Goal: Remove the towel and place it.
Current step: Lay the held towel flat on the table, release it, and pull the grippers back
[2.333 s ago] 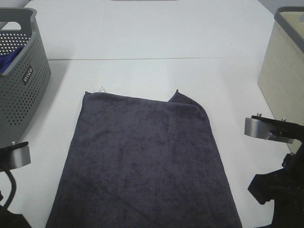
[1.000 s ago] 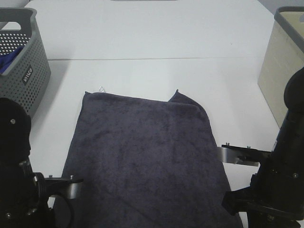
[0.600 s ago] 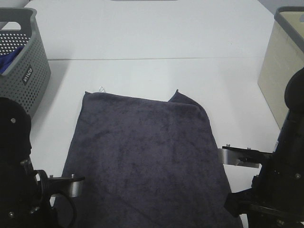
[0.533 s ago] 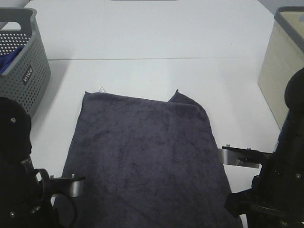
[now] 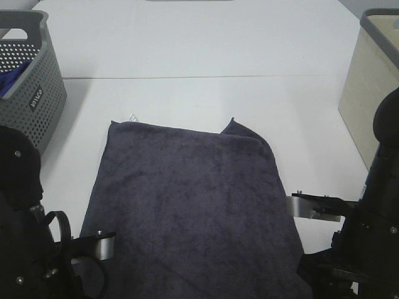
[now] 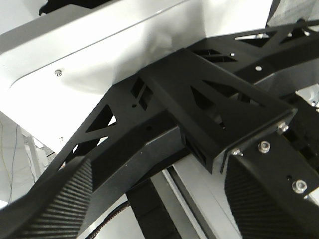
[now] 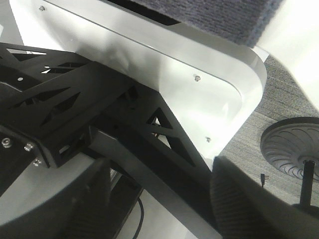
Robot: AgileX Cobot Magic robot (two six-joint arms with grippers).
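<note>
The dark charcoal towel point(image 5: 193, 212) lies flat on the white table point(image 5: 199, 50), its small white tag point(image 5: 133, 116) at the far left corner and its near end at the table's front edge. The right wrist view shows that end point(image 7: 214, 15) over the table edge. My left arm point(image 5: 25, 249) and right arm point(image 5: 371, 243) rise at the two front corners beside the towel. Both grippers are a little above the table edge. The left gripper point(image 6: 159, 169) and right gripper point(image 7: 159, 174) show their fingers wide apart, empty, facing the table's edge and black frame.
A grey perforated basket point(image 5: 28, 93) with a blue cloth point(image 5: 7, 82) inside stands at the far left. A beige basket point(image 5: 374, 87) stands at the right edge. A chair base point(image 7: 294, 144) stands on the grey carpet under the table.
Both arms have lowered at the front corners since the earliest frame. In the last half second the left arm has shifted slightly right. The towel has not moved.
</note>
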